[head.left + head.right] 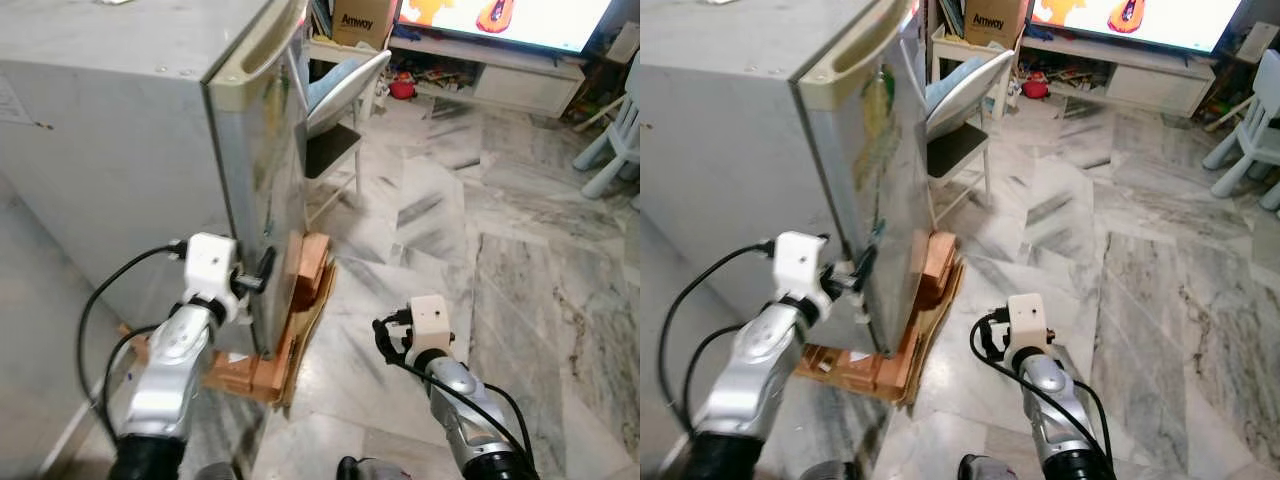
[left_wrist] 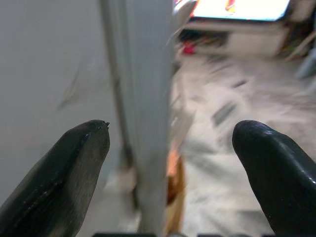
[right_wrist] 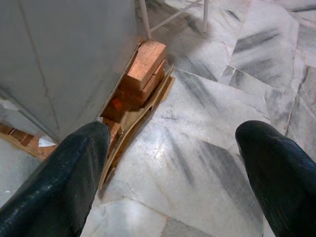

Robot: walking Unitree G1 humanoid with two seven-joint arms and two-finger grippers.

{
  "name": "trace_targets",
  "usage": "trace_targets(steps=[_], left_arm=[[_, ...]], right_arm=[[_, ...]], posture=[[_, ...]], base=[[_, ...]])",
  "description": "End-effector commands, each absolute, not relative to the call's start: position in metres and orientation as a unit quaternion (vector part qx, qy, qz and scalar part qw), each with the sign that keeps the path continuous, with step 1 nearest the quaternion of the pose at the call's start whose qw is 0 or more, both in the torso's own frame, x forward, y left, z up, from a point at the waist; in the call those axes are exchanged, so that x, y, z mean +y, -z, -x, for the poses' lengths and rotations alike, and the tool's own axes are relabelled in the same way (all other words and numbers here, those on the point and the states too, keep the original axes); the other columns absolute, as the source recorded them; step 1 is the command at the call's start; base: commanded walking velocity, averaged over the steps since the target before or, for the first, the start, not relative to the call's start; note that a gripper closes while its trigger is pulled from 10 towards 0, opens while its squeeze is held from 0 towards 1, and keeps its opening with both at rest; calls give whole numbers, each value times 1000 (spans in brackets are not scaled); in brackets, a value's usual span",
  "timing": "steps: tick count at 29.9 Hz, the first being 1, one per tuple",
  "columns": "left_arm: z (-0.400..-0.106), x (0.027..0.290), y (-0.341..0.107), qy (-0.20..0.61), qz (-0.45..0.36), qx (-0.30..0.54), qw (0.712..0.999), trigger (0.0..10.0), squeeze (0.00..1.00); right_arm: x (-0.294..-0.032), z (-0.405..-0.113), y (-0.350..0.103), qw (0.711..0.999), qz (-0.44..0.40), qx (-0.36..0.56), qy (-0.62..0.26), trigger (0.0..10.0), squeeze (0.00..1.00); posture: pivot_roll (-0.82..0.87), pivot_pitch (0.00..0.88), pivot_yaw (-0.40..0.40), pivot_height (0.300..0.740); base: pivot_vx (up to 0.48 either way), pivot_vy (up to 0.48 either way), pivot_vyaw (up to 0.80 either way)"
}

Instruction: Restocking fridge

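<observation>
Marble floor [image 1: 520, 270] all around, grey-veined and glossy. Over on the left, silver fridge [image 1: 120, 150], door shut, cream handle [image 1: 262, 45] along the top edge, propped on wooden blocks [image 1: 312, 270] and flattened cardboard [image 1: 300, 340]. Left gripper [image 1: 262, 272] up at the door's front corner, jaws spread wide, door edge [image 2: 148, 98] standing straight between the black fingers [image 2: 64, 177] without touching either. Just past that corner, white folding chair [image 1: 345, 95]. Further right and lower, right gripper [image 1: 388, 338] over bare floor, jaws wide and holding nothing, blocks ahead near one fingertip [image 3: 69, 177]. Far beyond, bright television [image 1: 500, 18] on a low white stand [image 1: 520, 80].
</observation>
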State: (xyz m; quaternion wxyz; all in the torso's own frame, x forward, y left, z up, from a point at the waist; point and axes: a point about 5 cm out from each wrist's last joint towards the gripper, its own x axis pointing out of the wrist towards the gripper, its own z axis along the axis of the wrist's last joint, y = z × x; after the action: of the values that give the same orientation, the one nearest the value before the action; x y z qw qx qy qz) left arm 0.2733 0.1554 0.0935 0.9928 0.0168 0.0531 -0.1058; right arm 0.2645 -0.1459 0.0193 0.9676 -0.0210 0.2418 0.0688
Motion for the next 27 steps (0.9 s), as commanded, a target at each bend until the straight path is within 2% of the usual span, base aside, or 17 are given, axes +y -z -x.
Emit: trace_targets(steps=[1,8,15,17,20,27], left_arm=[[-272,154,-98,103,-22,50,993,10000,0],[-260,161,-99,73,-11,55,996,10000,0],[-258,174,-86,18,-31,78,996,10000,0],[-260,178,-85,8,-24,81,996,10000,0],[-263,179,-84,5,-23,82,996,10000,0],[-277,184,-86,-5,-23,74,997,10000,0]], right_arm=[[-151,-266,-21,969,26,238,-61,10000,0],[-150,-269,-27,974,18,218,-63,10000,0],[-146,-270,-39,981,20,177,-79,10000,0],[-147,-269,-40,982,20,172,-77,10000,0],[-147,-268,-39,981,21,175,-76,10000,0],[-151,-260,-25,969,7,238,-57,10000,0]], posture=[[72,53,-28,740],[80,60,-38,740],[58,57,-48,740],[54,56,-48,740],[49,59,-48,740],[36,67,-51,740]], base=[[0,-300,0],[0,-301,0],[0,0,0],[0,0,691],[0,0,763],[0,0,0]])
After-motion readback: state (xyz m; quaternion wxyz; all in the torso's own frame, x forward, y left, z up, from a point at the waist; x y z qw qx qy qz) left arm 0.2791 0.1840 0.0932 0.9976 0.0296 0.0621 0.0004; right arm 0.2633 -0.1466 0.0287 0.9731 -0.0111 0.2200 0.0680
